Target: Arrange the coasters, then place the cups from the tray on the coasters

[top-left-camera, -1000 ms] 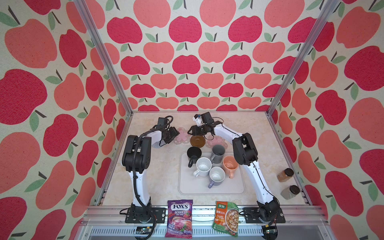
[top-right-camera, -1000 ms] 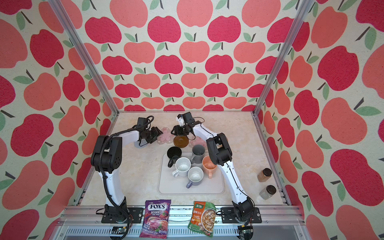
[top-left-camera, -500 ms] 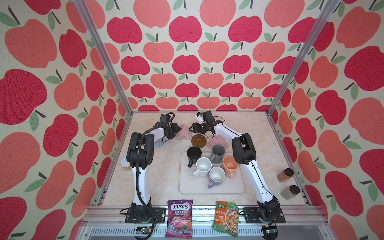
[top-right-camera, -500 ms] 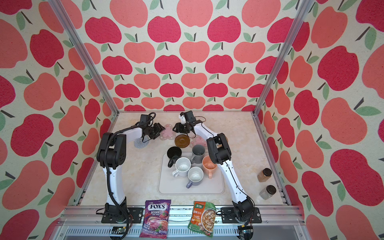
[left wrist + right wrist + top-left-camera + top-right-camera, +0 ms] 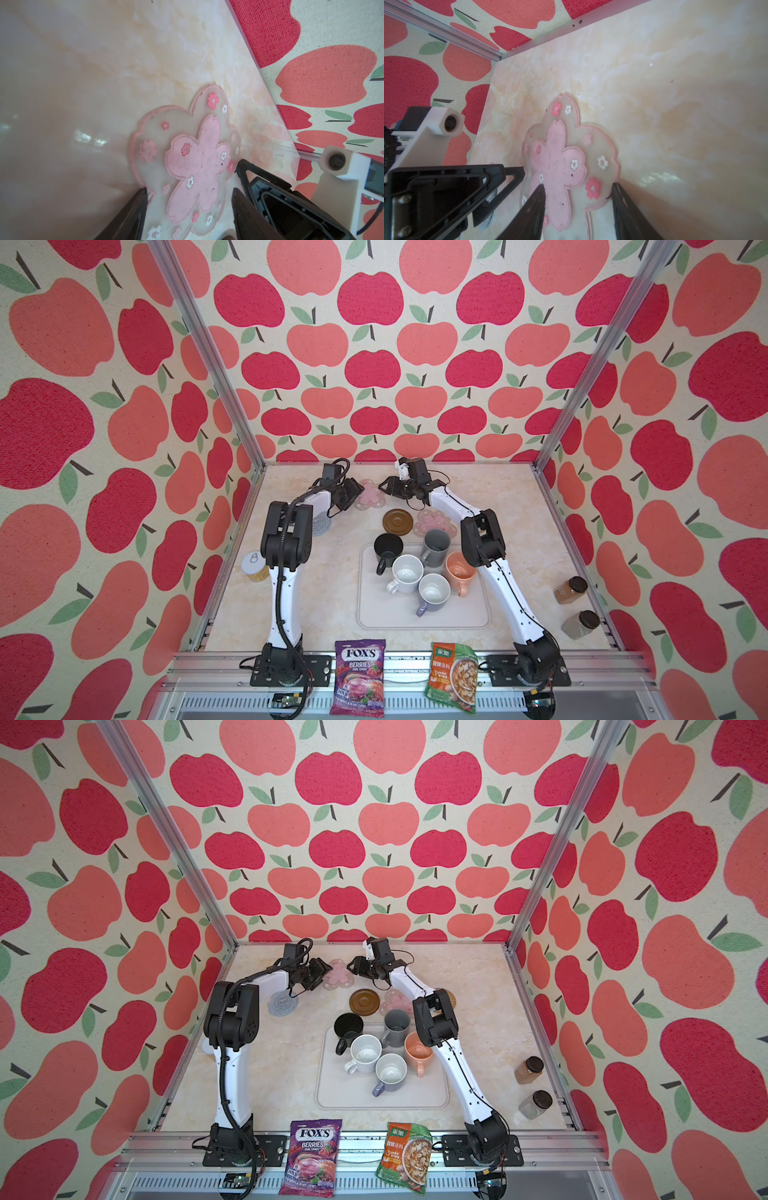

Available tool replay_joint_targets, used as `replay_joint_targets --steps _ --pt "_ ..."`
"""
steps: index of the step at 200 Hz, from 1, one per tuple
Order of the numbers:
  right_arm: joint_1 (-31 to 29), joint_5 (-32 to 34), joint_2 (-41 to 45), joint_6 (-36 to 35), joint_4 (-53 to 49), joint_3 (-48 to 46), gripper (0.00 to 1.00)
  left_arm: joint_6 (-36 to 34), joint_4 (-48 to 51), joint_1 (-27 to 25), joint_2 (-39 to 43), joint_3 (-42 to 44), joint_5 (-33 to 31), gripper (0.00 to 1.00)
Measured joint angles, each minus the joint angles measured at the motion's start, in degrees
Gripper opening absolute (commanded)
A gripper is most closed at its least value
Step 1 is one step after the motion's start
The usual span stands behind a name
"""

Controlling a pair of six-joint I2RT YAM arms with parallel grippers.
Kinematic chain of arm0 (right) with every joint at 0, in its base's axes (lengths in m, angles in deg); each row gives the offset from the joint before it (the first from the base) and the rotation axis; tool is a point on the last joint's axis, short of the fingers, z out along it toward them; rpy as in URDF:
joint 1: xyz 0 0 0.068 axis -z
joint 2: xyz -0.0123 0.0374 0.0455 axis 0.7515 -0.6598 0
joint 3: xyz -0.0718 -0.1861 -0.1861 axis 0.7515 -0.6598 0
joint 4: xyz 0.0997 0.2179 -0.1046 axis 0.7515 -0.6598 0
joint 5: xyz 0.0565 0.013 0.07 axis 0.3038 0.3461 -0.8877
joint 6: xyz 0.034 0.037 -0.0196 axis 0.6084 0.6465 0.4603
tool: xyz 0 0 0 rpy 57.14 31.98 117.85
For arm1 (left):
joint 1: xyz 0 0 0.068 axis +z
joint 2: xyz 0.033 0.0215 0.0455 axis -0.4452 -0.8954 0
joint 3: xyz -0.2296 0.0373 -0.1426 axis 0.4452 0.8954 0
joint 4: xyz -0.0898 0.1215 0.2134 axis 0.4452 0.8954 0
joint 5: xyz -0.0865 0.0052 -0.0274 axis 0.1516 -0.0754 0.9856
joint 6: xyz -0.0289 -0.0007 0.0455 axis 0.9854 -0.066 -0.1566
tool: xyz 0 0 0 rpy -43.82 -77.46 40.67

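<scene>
A pink flower coaster lies flat near the back wall. My left gripper is open, its fingers either side of the coaster's near lobes. Opposite it, my right gripper is open over the same coaster; one fingertip touches its rim. A brown coaster, a second pink flower coaster and a grey woven coaster lie nearby; a tan one peeks from behind the right arm. Several cups stand on the tray: black, dark grey, peach, speckled white, lavender-grey.
A tin can stands by the left wall. Two lidded jars stand at the right edge. A candy bag and a soup packet lie on the front rail. The back wall is close behind both grippers.
My left gripper has moved back and to the right, and the pink flower coaster has shifted with it. The right gripper's jaws have narrowed slightly.
</scene>
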Motion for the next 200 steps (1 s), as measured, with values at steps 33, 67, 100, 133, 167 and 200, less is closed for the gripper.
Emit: replay_joint_targets --steps 33,67,100,133,167,200 --pt "0.0 -0.3 -1.1 2.1 1.2 1.3 0.54 0.0 -0.3 0.3 -3.2 -4.6 0.7 0.67" --pt "0.2 -0.8 -1.2 4.8 1.7 1.3 0.54 -0.1 -0.2 0.6 -4.9 -7.2 0.9 0.67" --pt "0.7 -1.7 -1.2 7.0 1.8 1.3 0.54 -0.1 -0.3 0.8 -5.1 -7.3 1.2 0.67" --pt "1.3 -2.5 -1.1 8.9 2.9 0.6 0.6 -0.1 -0.8 1.1 -5.0 -6.9 1.8 0.67" --pt "3.2 -3.1 4.3 11.2 7.5 -9.5 0.61 -0.3 -1.5 1.9 -2.0 -2.5 1.1 0.67" --pt "6.2 -2.7 11.0 11.5 8.6 -20.0 0.61 -2.1 3.1 3.5 2.1 1.3 -0.3 0.68"
